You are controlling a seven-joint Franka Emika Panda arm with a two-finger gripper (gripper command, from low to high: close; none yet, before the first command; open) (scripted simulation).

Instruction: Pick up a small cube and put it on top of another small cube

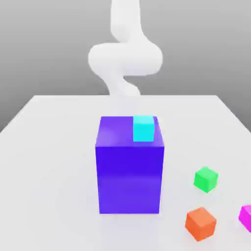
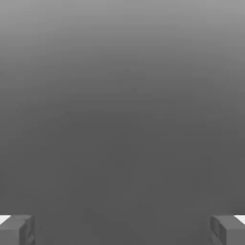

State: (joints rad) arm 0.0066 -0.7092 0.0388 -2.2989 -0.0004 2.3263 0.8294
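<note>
On the white worktop [image 1: 49, 147], exterior view: a cyan cube [image 1: 143, 128] tops a tall purple block [image 1: 130, 166] — green cube [image 1: 205, 179], orange cube [image 1: 200, 223] and magenta cube [image 1: 246, 216] lie right. Hand view: end effector [image 2: 122, 229] spread wide, empty.

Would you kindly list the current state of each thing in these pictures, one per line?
gripper: open, fingers wide apart, holding nothing.
cyan cube: resting on top of the big blue block, near its far right edge.
big blue block: upright on the table.
green cube: on the table, unstacked.
orange cube: on the table, unstacked.
magenta cube: on the table, cut off by the picture's edge.
</note>
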